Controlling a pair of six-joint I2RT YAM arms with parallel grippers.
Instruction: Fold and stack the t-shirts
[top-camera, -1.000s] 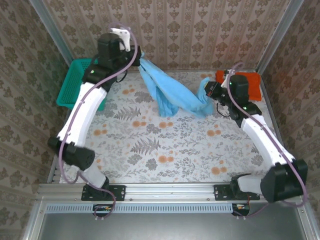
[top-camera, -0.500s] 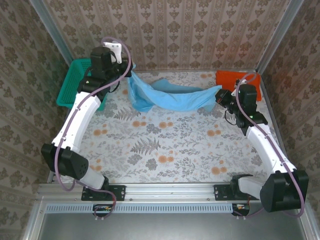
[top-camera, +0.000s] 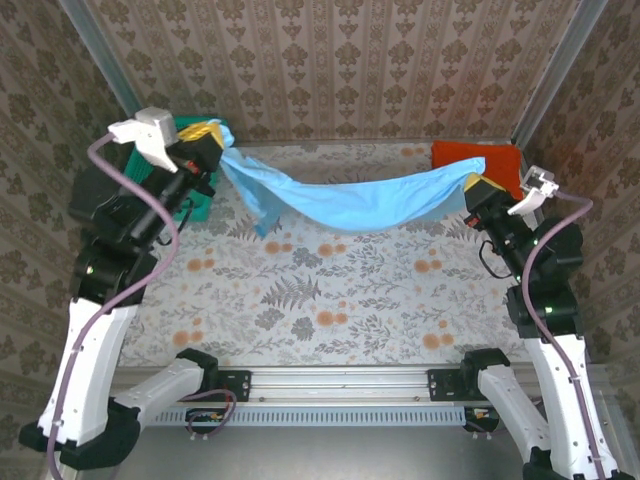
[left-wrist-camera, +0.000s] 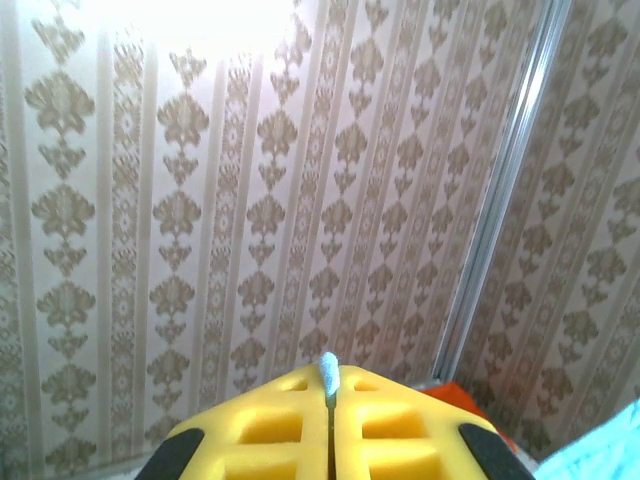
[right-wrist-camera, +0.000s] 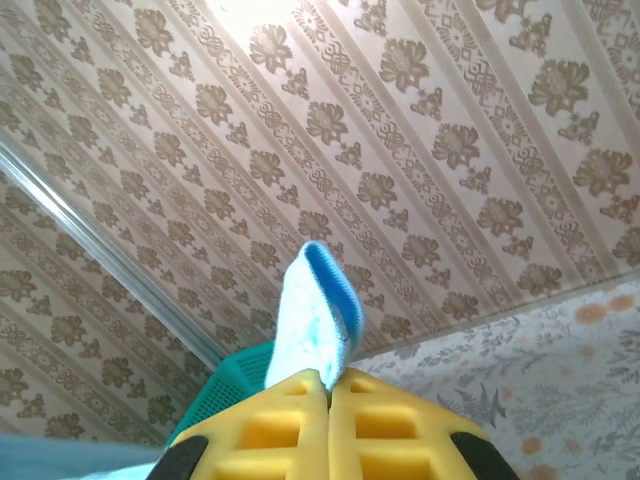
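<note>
While the left end effector (top-camera: 217, 147) pinches one end of the light blue t-shirt (top-camera: 350, 205), the right end effector (top-camera: 478, 188) pinches the other. The shirt hangs stretched between them across the back of the tabletop (top-camera: 330, 300), sagging in the middle. Both end effectors are closed tight on the cloth. In the left wrist view the yellow pads (left-wrist-camera: 270, 425) meet with only a thin sliver of blue fabric poking out at their tips. In the right wrist view a thicker fold of blue fabric with a darker hem stands up between pads that are likewise pressed together. A loose flap of the shirt dangles near the left end, and I cannot tell whether it touches the surface. The left arm stands tall from its base at the near left, elbow raised, its forearm reaching back toward the rear left corner above the teal basket (top-camera: 192, 208). The right arm rises steeply from its base at the near right, its wrist angled inward and back, with the end effector just in front of the orange t-shirt (top-camera: 480, 157). That shirt lies flat in the rear right corner against the wallpapered wall (top-camera: 350, 60).
</note>
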